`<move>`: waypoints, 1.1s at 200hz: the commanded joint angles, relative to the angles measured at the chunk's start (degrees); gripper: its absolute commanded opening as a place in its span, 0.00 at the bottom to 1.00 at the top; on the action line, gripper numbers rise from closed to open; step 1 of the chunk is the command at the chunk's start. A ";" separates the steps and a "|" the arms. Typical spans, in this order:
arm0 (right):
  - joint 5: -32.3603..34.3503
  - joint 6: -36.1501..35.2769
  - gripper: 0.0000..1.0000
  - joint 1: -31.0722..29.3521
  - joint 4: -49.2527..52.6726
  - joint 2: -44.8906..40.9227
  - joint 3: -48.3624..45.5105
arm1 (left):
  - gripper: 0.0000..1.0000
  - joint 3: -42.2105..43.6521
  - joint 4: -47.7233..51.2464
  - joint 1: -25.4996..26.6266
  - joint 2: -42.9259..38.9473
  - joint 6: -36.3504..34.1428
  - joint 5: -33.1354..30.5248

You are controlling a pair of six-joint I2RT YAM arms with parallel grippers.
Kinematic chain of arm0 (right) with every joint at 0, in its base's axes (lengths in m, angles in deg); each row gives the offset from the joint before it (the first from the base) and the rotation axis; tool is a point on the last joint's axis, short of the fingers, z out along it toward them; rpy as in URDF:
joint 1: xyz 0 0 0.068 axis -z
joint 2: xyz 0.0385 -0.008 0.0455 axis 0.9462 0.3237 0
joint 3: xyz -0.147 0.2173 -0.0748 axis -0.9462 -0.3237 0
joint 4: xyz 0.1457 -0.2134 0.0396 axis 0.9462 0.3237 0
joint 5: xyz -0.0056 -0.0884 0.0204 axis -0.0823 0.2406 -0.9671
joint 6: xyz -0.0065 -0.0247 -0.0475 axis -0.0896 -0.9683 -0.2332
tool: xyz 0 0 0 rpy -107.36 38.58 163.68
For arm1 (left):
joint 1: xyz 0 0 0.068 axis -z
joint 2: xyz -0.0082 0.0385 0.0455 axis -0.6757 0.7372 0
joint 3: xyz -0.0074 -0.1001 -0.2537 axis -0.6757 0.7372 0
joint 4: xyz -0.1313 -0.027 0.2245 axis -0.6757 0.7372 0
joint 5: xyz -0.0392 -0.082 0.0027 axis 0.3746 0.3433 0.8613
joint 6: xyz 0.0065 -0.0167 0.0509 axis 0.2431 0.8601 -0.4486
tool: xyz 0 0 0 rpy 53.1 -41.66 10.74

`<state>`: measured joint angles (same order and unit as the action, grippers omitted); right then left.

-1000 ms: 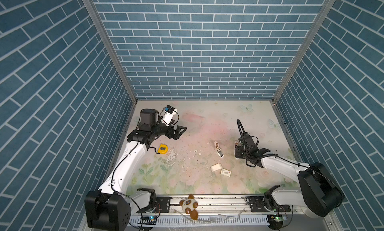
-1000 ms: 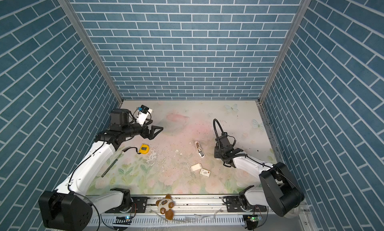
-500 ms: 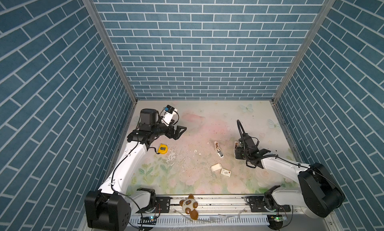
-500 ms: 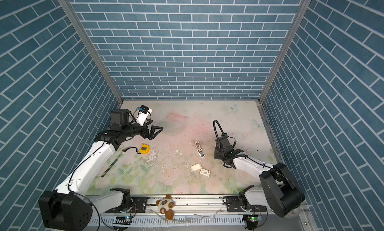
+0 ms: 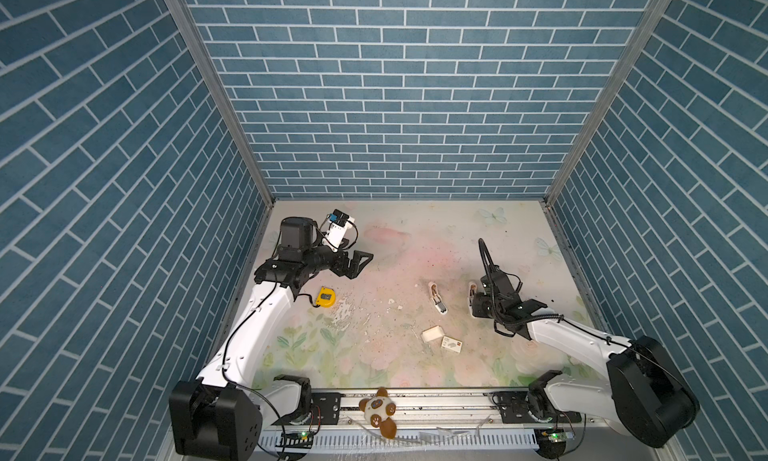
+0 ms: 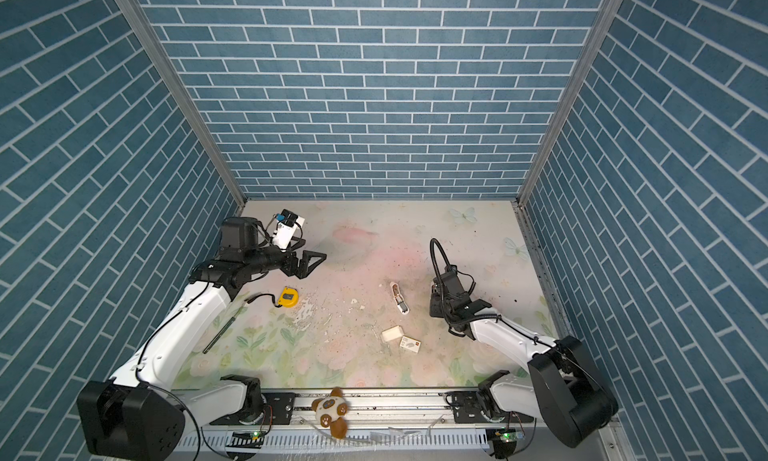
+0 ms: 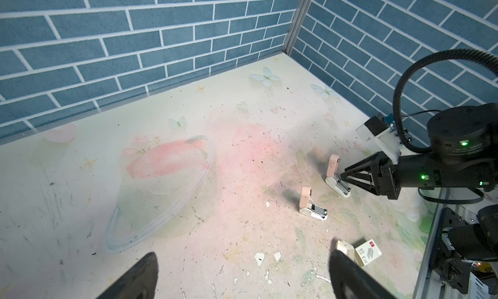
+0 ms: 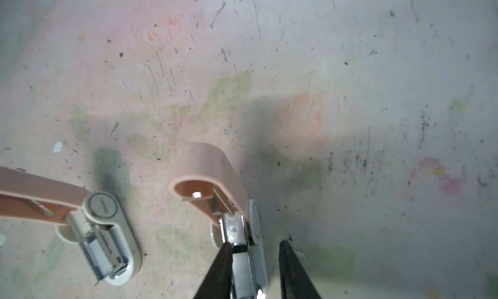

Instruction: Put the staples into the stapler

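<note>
Only my right arm has budged this past second. Nearest lie the staples' tray [image 5: 431,334] and sleeve [image 5: 452,344]. Beyond, my right claw [image 8: 254,246], half-closed, straddles one open stapler [image 8: 207,163]; whether it pinches, I cannot tell. Farthest, my left claw [image 7: 243,248] gapes idle. I'd steady that base first.

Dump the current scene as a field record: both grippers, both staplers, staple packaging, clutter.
left gripper: open, empty, raised above the table
right gripper: low, fingers either side of the right stapler's base; cannot tell if clamped
right stapler: pink lid swung up
middle stapler: lid open, lying free
tray: white, on the table nearer the front rail than the middle stapler
sleeve: printed, beside the tray
tape measure: yellow, by the left arm
</note>
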<state>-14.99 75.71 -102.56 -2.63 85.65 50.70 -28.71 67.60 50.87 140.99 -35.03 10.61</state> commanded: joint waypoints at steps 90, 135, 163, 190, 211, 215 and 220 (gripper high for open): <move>-23.06 -13.49 0.38 -2.32 -0.50 0.42 6.53 | 1.00 -4.55 7.29 -0.42 -0.11 -6.68 10.90; -21.65 -15.58 0.41 -6.95 -1.59 8.24 9.60 | 0.99 -5.99 9.85 -0.45 0.46 -8.37 13.46; -16.87 -16.98 0.42 -9.32 -1.32 11.77 10.84 | 0.99 -5.55 10.03 -0.45 0.43 -8.64 13.40; -13.86 -17.76 0.43 -10.35 -1.05 13.29 11.32 | 1.00 -5.21 10.12 -0.45 0.43 -9.09 13.49; -11.38 -18.18 0.44 -10.83 -1.69 14.04 11.22 | 1.00 -4.98 9.94 -0.45 0.54 -9.11 13.71; -11.12 -18.28 0.44 -10.83 -1.81 14.20 11.28 | 0.99 -4.89 9.83 -0.45 0.52 -9.08 13.79; -10.98 -18.44 0.44 -10.89 -1.77 14.53 11.33 | 1.00 -4.90 9.81 -0.45 0.52 -9.00 13.87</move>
<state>-30.01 60.25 -112.92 -4.18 99.16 60.16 -33.37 76.34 50.87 141.18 -43.25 23.07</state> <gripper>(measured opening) 0.436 0.995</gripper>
